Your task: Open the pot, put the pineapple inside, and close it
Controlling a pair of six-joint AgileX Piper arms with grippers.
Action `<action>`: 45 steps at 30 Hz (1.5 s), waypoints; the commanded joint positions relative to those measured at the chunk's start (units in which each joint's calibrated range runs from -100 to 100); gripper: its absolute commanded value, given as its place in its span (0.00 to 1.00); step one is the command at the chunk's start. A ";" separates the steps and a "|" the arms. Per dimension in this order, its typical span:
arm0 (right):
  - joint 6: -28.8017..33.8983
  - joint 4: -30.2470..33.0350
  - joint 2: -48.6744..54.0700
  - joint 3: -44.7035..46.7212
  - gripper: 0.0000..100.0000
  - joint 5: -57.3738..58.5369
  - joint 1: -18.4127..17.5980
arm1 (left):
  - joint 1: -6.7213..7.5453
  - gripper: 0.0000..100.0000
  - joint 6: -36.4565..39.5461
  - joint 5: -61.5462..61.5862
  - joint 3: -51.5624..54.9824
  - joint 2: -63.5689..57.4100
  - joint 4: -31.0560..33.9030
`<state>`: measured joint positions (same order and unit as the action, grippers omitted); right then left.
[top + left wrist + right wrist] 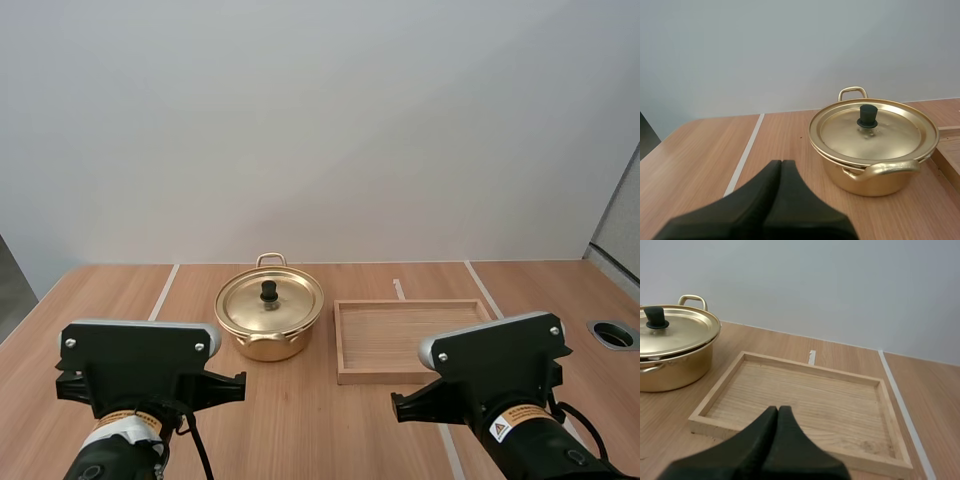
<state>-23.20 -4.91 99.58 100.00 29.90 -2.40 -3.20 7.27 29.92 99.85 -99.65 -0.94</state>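
Note:
A gold pot (pixel 268 320) stands at the table's middle, its lid (pixel 270 300) on, topped by a black knob (pixel 269 291). From the left wrist view the pot (pixel 875 160) sits ahead of my left gripper (pixel 781 163), whose fingers lie together as one dark wedge, well short of it. My right gripper (pixel 778 410) is likewise shut on nothing, just before the near rim of a wooden tray (pixel 790 365), with the pot (pixel 670 350) off to one side. Both arms rest near the table's front edge.
The wooden tray (pixel 345 340) lies right of the pot with nothing in it. White tape lines (pixel 163 292) run across the wooden tabletop. A round cable hole (pixel 613 334) sits at the far right edge.

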 commanded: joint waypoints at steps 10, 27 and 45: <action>11.13 0.53 0.42 0.00 0.00 1.23 -0.12 | 0.03 0.00 0.42 -0.67 0.15 -0.35 -0.45; 11.13 0.64 0.42 0.00 0.00 1.21 -0.12 | 0.03 0.00 0.42 -0.67 0.15 -0.35 -0.45; 11.13 0.64 0.42 0.00 0.00 1.21 -0.12 | 0.03 0.00 0.42 -0.67 0.15 -0.35 -0.45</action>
<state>-12.43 -4.70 99.58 100.00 31.10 -2.46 -3.20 7.27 29.92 99.85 -99.65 -0.94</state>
